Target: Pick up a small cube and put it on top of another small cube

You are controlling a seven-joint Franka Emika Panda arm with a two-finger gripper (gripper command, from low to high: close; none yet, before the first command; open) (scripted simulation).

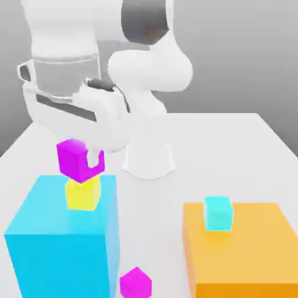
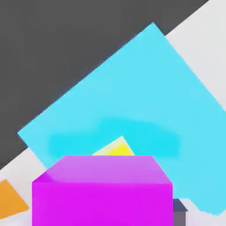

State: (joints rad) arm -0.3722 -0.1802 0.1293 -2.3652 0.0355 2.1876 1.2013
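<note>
The small magenta cube [image 1: 74, 158] is held slightly turned just above the small yellow cube [image 1: 81, 195]. The yellow cube stands on the big light-blue block [image 1: 58, 244] at the exterior view's left. My gripper [image 1: 87, 156] reaches down from the white hand and sits around the magenta cube. In the hand view the magenta cube [image 2: 101, 194] is very close, with a sliver of the yellow cube [image 2: 117, 149] showing behind it on the blue block [image 2: 132, 97].
A second small magenta cube [image 1: 135, 283] lies on the white table [image 1: 233, 145] to the right of the blue block. A big orange block [image 1: 244, 256] at the exterior view's right carries a small cyan cube [image 1: 218, 213]. The robot's base [image 1: 148, 160] stands behind.
</note>
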